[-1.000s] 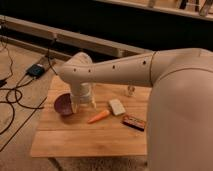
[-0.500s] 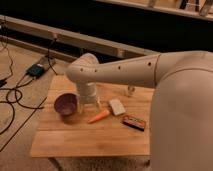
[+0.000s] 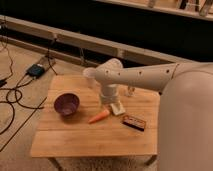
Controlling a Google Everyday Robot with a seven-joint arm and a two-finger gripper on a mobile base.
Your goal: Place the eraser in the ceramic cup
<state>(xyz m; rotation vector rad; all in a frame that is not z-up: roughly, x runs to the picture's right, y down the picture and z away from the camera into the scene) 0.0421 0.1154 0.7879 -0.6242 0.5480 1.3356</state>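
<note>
The eraser (image 3: 118,108), a small off-white flat block, lies on the wooden table (image 3: 95,137) just right of the carrot's top end. The white ceramic cup (image 3: 90,76) stands at the table's back, partly behind my arm. My gripper (image 3: 108,98) hangs down from the white arm over the middle of the table. It is just left of and above the eraser, to the right of and in front of the cup.
A dark purple bowl (image 3: 66,104) sits at the table's left. An orange carrot (image 3: 99,116) lies in the middle. A dark brown-and-orange box (image 3: 134,122) lies at the right. A small clear object (image 3: 130,91) stands at the back right. Cables and a box (image 3: 36,70) lie on the floor at left.
My arm and gripper have swung to the right, away from the bowl and cup, to a spot close beside the eraser. The cup now shows left of the arm.
</note>
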